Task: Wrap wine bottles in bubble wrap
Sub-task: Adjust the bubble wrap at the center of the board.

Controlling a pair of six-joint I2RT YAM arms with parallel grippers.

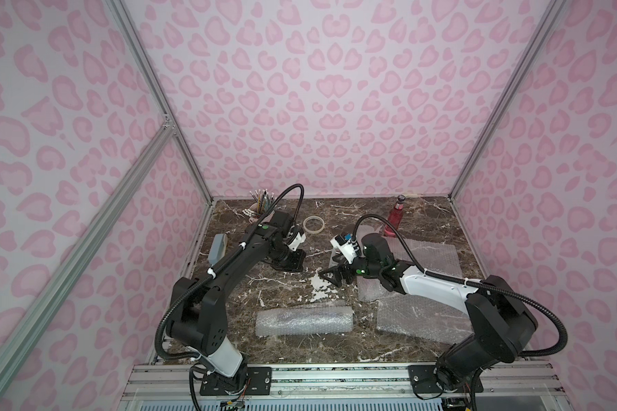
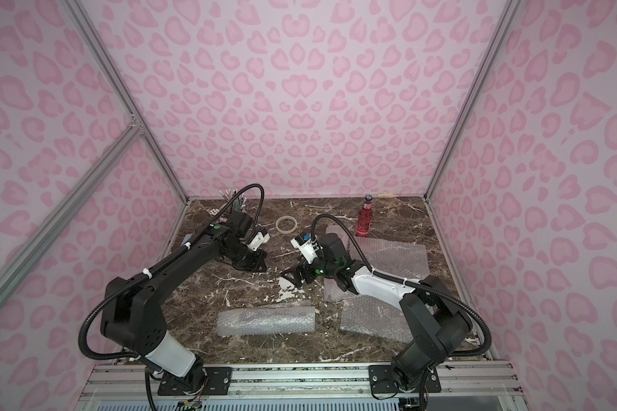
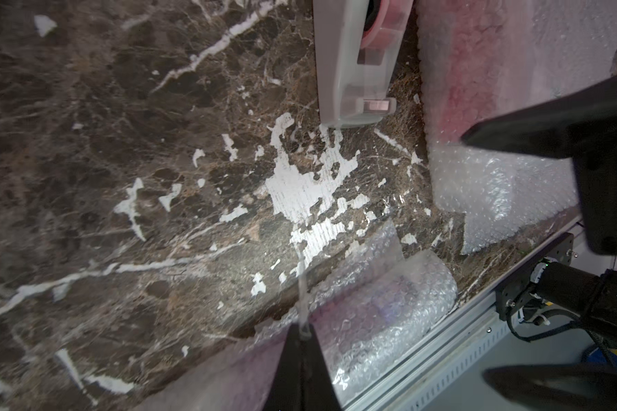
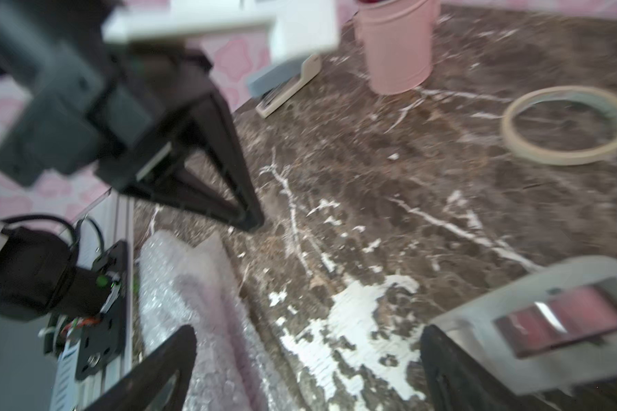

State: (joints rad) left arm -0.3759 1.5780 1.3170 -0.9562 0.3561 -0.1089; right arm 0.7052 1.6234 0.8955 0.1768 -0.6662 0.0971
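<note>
The left tool [image 3: 301, 338] has its fingers pressed together on a thin clear strip [image 3: 302, 284], its tips well above the bare middle of the table [image 1: 285, 284]. The right tool [image 4: 307, 334] stands with its fingers wide apart and nothing between them, just right of the left one. A grey tape dispenser [image 3: 349, 71] sits just beside it on the far side.

A rolled tube of bubble wrap [image 1: 303, 320] lies near the front edge at centre, lengthwise left to right, and a faint pinkish tint shows through it. One pink-red wine bottle [image 1: 394, 219] stands upright at far right. Flat sheets [image 1: 428, 256] of the wrap lie on the right, and the right arm [image 1: 435, 284] reaches across them and hides part.

A ring of tape [image 1: 313, 224] lies at far centre and a pink cup of pencils [image 4: 396, 46] at far left. A grey stapler [image 1: 218, 245] lies by the left edge.
</note>
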